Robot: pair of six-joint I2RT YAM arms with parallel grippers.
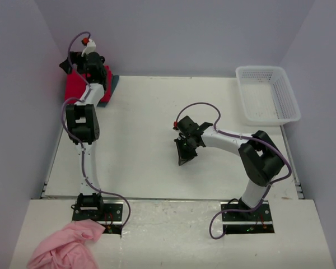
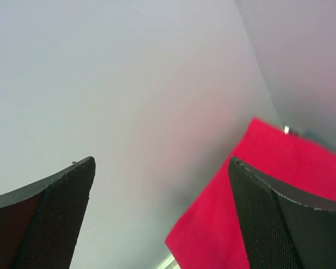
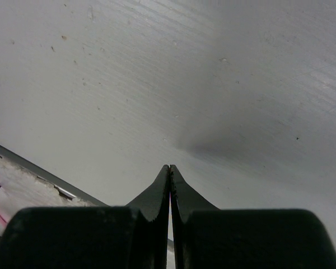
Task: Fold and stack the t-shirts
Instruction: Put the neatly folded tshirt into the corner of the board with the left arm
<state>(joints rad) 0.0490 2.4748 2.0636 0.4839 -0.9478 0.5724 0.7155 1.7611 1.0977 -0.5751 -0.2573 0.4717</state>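
A: Progress on the shirts?

B: Close to done, I'd judge. Red shirt (image 1: 74, 88) lies folded at the far left corner of the counter (image 1: 145, 123), on top of the teal shirt (image 1: 112, 84). Only a strip of teal shows along its right side.

A: Is the stack neat?

B: Hard to say, because the left arm hides much of it.

A: And the claws?

B: Left claw (image 2: 161, 168) hangs over the stack with its fingers wide apart and nothing between them. Its wrist view shows red cloth below and off to one side. Right claw (image 3: 169, 174) is pressed together, holding nothing, low over bare counter near the middle and well apart from the shirts.

A: What's left?

B: Possibly just pulling the left arm back. There's also a pink cloth (image 1: 67, 246) bunched on the near ledge by the left arm's base, off the counter. I can't tell if it's a shirt that needs folding. A white basket (image 1: 259, 69) sits at the far right corner.

A: Any writing or brands?

B: None I can read on the shirts, the basket or the arms.
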